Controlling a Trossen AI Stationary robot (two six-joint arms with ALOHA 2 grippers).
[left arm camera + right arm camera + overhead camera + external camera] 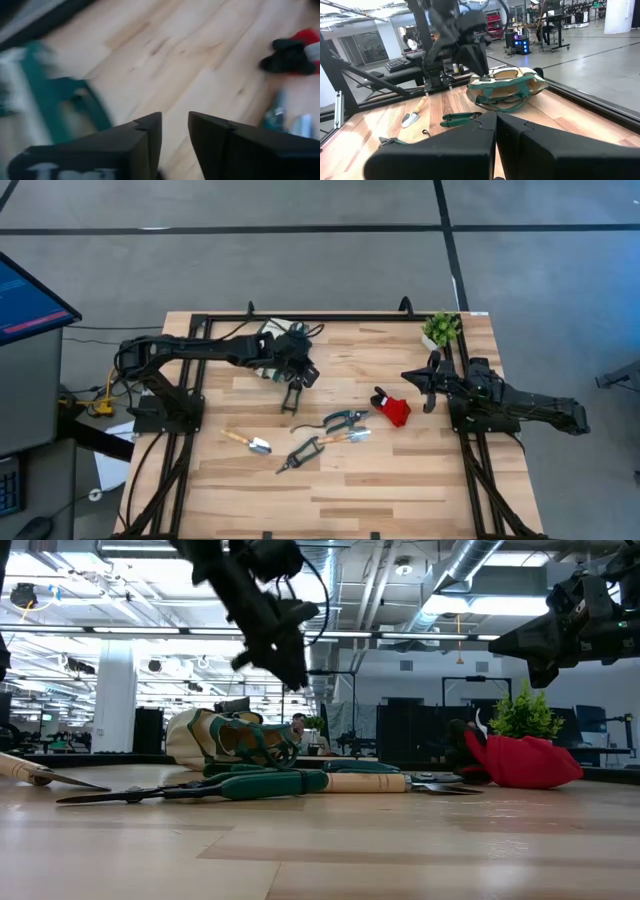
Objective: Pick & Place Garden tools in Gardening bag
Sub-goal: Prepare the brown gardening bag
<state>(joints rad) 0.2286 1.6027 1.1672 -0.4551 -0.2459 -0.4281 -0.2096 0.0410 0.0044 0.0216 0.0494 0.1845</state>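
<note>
The cream gardening bag [266, 365] with green trim lies on its side at the table's far left part, half under my left arm; it also shows in the right wrist view [512, 82]. My left gripper [292, 398] hangs above the table just right of the bag, fingers a little apart and empty [175, 132]. The tools lie flat on the table nearer the front: trowel [252, 443], clippers [300, 452], green-handled pruners [345, 419], wood-handled tool [352, 436], red-and-black piece [392, 408]. My right gripper [430, 380] is shut and empty, raised right of the red piece.
A small green potted plant [440, 330] stands at the far right corner, just behind my right gripper. A black frame rail [330, 318] runs along the table's far edge. Bare wood lies between the tools and the front edge [350, 500].
</note>
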